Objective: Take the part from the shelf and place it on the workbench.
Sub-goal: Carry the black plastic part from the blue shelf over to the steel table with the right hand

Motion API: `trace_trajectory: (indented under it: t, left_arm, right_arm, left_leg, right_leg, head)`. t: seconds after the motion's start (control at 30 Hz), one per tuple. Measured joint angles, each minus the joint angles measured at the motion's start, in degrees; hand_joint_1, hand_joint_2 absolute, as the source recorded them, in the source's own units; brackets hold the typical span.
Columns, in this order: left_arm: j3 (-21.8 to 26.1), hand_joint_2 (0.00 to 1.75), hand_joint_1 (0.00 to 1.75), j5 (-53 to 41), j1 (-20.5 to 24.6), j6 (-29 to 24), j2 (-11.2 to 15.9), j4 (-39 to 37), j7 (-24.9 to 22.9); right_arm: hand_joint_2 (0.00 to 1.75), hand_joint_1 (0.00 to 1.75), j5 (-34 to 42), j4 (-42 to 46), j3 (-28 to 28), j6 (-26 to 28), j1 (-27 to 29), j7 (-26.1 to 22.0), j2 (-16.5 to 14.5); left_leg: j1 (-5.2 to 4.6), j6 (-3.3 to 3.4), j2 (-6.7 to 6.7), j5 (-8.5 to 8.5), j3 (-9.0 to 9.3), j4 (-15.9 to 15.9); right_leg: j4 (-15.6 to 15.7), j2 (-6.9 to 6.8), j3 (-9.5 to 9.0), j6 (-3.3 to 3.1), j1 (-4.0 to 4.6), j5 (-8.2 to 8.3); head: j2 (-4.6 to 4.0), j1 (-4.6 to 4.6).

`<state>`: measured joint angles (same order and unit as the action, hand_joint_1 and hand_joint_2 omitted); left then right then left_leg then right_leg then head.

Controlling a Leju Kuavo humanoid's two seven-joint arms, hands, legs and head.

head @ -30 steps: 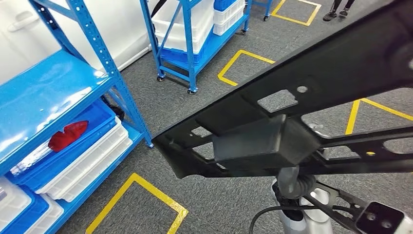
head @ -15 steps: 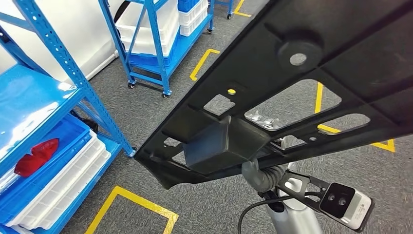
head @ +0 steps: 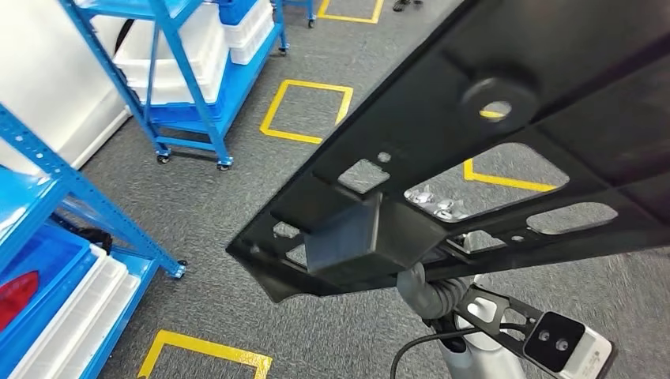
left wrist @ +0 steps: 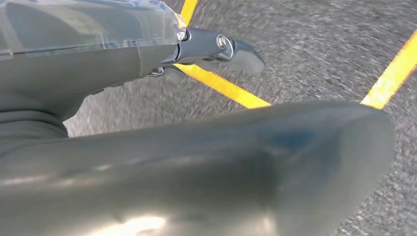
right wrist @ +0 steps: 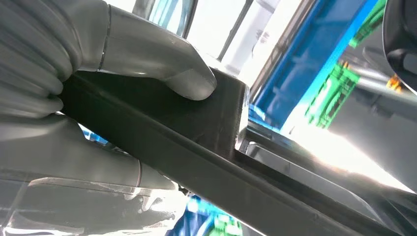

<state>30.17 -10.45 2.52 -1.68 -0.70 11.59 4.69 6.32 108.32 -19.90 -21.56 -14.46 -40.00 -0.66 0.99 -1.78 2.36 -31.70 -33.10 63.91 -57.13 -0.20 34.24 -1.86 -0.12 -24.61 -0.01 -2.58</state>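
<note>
A large black plastic part (head: 474,134) with several cut-outs and a boxy block spans the head view from the lower middle to the upper right, held above the floor. My right hand (head: 430,201) grips it from below; its silver fingertips show through a cut-out. In the right wrist view the grey thumb (right wrist: 187,78) presses on the block of the part (right wrist: 162,128). My left hand (left wrist: 216,46) hangs over the grey carpet, thumb and dark fingers apart, with nothing in it.
A blue shelf (head: 71,189) with blue and white bins stands at the left, a red object (head: 12,296) in one bin. A wheeled blue rack (head: 190,71) with white crates stands behind. Yellow squares (head: 304,110) mark the carpet. A person's feet (head: 407,4) show at the top.
The whole view has swung: the shelf and rack have slid left and the floor squares have shifted. The part stays in my right hand's grip and sits at about the same height in the picture.
</note>
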Motion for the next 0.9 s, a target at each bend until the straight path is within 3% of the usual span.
trace_trajectory:
  t: [0.07,0.1,0.13,0.2,0.27,0.3,0.37,0.4,0.47,0.53,0.6,0.63,0.67,0.73,0.8,0.83,0.9]
  left_arm:
    - [0.2,0.0,0.0,0.0,-0.2,-0.5,0.0,0.0,-0.2]
    - [0.3,0.0,0.0,0.0,-0.4,-0.7,0.0,0.0,-0.3]
    - [0.4,0.0,0.0,0.0,-0.4,-0.9,0.0,0.0,-0.4]
    - [0.5,0.0,0.0,-0.1,-0.5,-1.2,0.1,0.0,-0.4]
    - [0.7,0.0,0.0,-0.1,-0.5,-1.4,0.2,0.0,-0.4]
    - [0.8,0.0,0.0,-0.2,-0.5,-1.4,0.2,0.0,-0.5]
    - [0.9,0.0,0.0,-0.4,-0.5,-1.5,0.2,0.0,-0.5]
    - [1.0,0.0,0.0,-0.5,-0.5,-1.5,0.2,0.0,-0.5]
    - [1.0,0.0,0.0,-0.7,-0.4,-1.6,0.3,0.0,-0.5]
    - [1.1,0.0,0.0,-0.8,-0.6,-1.7,0.3,0.0,-0.4]
    - [1.4,0.0,0.0,-0.8,-0.8,-1.8,0.4,0.0,-0.3]
    - [1.6,0.0,0.0,-0.8,-0.8,-1.9,0.5,0.0,-0.2]
    - [1.8,0.0,0.0,-0.7,-0.7,-2.0,0.6,0.0,-0.2]
    - [2.1,0.0,0.0,-0.5,-0.6,-2.1,0.6,0.0,-0.1]
    - [2.3,0.0,0.0,-0.3,-0.5,-2.3,0.6,0.0,-0.1]
    - [2.5,0.0,0.0,-0.2,-0.5,-2.4,0.6,0.0,0.0]
    - [2.8,0.0,0.0,0.0,-0.4,-2.4,0.6,0.0,0.0]
  right_arm:
    - [1.75,1.75,-0.1,0.0,0.0,-0.1,0.4,0.0,0.0]
    - [1.75,1.75,-0.2,0.0,-0.1,-0.1,0.6,0.0,0.0]
    - [1.75,1.75,-0.3,0.0,-0.1,-0.1,0.8,0.0,0.0]
    - [1.75,1.75,-0.5,0.1,-0.1,-0.1,1.1,0.0,0.0]
    - [1.75,1.75,-0.6,0.5,-0.1,0.0,1.3,0.0,0.0]
    - [1.75,1.75,-0.5,0.7,-0.1,0.0,1.5,0.0,0.0]
    - [1.75,1.75,0.0,1.3,0.0,-0.1,1.9,0.0,0.1]
    - [1.75,1.75,0.4,1.5,0.1,-0.3,2.2,0.0,0.2]
    - [1.75,1.75,0.9,1.8,0.5,-1.0,2.4,0.0,0.3]
    - [1.75,1.75,1.0,1.9,0.7,-1.6,2.5,0.0,0.4]
    - [1.75,1.75,1.0,1.9,0.7,-2.1,2.8,0.0,0.4]
    - [1.75,1.75,1.2,1.8,0.8,-2.3,2.8,0.0,0.4]
    - [1.75,1.75,1.3,1.8,0.8,-2.6,2.8,0.0,0.4]
    - [1.75,1.75,1.9,1.6,0.8,-3.1,2.6,0.0,0.4]
    - [1.75,1.75,2.5,1.4,0.8,-3.4,2.0,0.0,0.3]
    - [1.75,1.75,2.8,1.2,0.8,-3.5,1.6,0.0,0.3]
    - [1.75,1.75,3.3,0.8,0.8,-3.7,1.2,0.0,0.3]
  left_leg:
    - [0.06,-0.21,-1.68,-3.13,-3.82,7.8]
    - [0.07,-0.27,-1.86,-3.29,-5.04,9.8]
    - [0.09,-0.28,-1.92,-2.33,-5.31,9.6]
    - [0.22,-0.16,-2.9,2.12,-3.01,3.3]
    - [0.42,0.05,-5.45,5.06,-0.14,-3.7]
    - [0.44,0.18,-6.39,5.47,0.6,-5.5]
    - [0.34,0.72,-6.06,5.31,0.83,-6.0]
    - [0.35,1.11,-5.4,5.45,0.87,-6.1]
    - [0.39,1.99,-4.01,5.71,1.0,-6.5]
    - [0.05,2.53,-2.49,5.67,1.01,-6.6]
    - [-0.25,2.69,-0.84,5.56,0.98,-6.5]
    - [-0.34,2.71,-0.07,5.51,0.99,-6.5]
    - [-0.42,2.7,0.62,5.44,1.04,-6.5]
    - [-0.62,2.52,1.74,5.25,1.27,-6.5]
    - [-0.85,2.05,2.63,5.01,1.46,-6.4]
    - [-0.92,1.78,3.1,4.93,1.55,-6.4]
    - [-0.87,1.17,3.8,4.72,1.76,-6.5]
  right_leg:
    - [-0.1,1.46,-0.04,-0.16,0.0,-0.03]
    - [-0.1,2.24,-0.07,-0.18,0.03,-0.06]
    - [-0.2,3.02,-0.13,-0.16,0.03,-0.1]
    - [-0.5,4.54,-0.32,0.07,-0.04,-0.29]
    - [-0.9,5.93,-0.16,0.62,-0.01,-0.54]
    - [-1.1,6.57,0.07,0.95,-0.06,-0.56]
    - [-1.1,7.78,0.52,1.73,-0.22,-0.34]
    - [-1.2,7.61,0.66,2.03,-0.27,-0.39]
    - [-3.9,4.85,1.96,2.47,-0.11,-2.04]
    - [-11.0,1.54,5.41,2.72,-0.12,-5.72]
    - [-17.5,0.73,8.63,2.9,-0.31,-7.99]
    - [-18.0,0.6,8.82,2.89,-0.36,-7.6]
    - [-16.0,0.36,7.75,2.81,-0.37,-6.24]
    - [-7.7,-1.62,3.2,2.28,-0.05,-2.89]
    - [-2.0,-3.4,0.19,1.59,0.51,-1.42]
    - [-1.2,-3.58,-0.09,1.34,0.77,-1.49]
    - [-0.9,-2.28,-0.08,0.86,0.69,-1.16]
  head:
    - [0.0,0.0]
    - [0.0,0.0]
    - [0.0,0.0]
    - [0.0,0.0]
    - [0.0,-0.01]
    - [0.01,0.0]
    - [0.0,0.0]
    - [0.0,0.0]
    - [0.0,0.01]
    - [0.01,0.02]
    - [0.01,0.02]
    - [0.0,0.02]
    - [0.0,0.02]
    - [0.0,0.02]
    - [0.0,0.02]
    - [0.0,0.02]
    - [0.01,0.02]
